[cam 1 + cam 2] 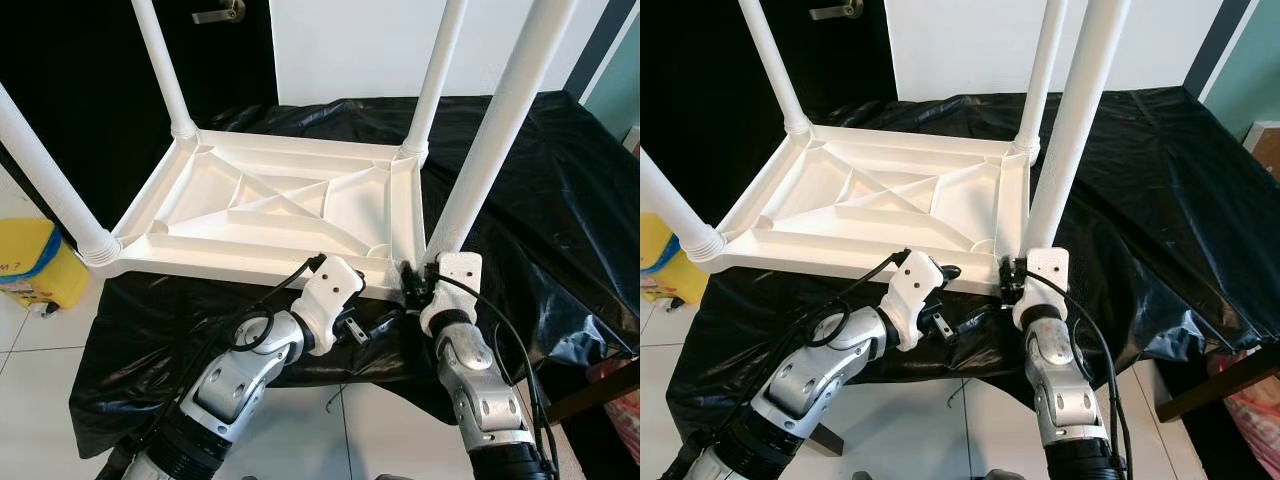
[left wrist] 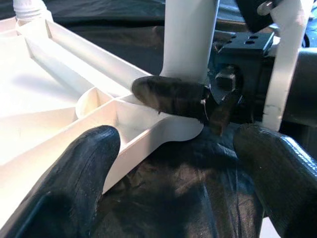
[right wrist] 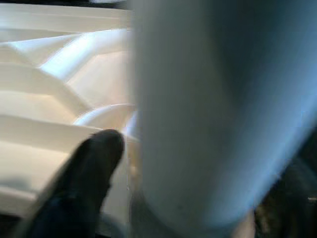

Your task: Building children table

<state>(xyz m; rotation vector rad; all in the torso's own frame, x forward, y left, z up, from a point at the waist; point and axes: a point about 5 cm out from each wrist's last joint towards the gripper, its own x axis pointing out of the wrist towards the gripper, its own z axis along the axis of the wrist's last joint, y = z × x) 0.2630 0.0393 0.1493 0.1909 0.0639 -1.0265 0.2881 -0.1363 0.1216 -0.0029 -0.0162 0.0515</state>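
- Head views: white plastic tabletop (image 1: 270,210) flipped upside down on a black sheet (image 1: 540,200) over a bench, ribbed underside up, near edge just by the bench's near edge. Three round legs already standing in their corners; fourth leg (image 1: 490,140) at the near right corner, tilted a bit, foot right at the socket.
- Right gripper (image 1: 418,283) open around the base of that leg. Left gripper (image 1: 372,312) just beside it at the tabletop's near edge, spread apart, holding nothing.
- Left wrist view: fat matte black fingers (image 2: 74,188) wide open around the rounded corner, glossy crinkly sheet below, smooth leg dropping in behind.
- Right wrist view: blurry, leg (image 3: 218,109) huge and close, one finger (image 3: 89,168) against the ribs.
- Probably best to straighten the leg over the socket before pushing or twisting, and brace the tabletop with the left so it can't skid on that slick sheet.
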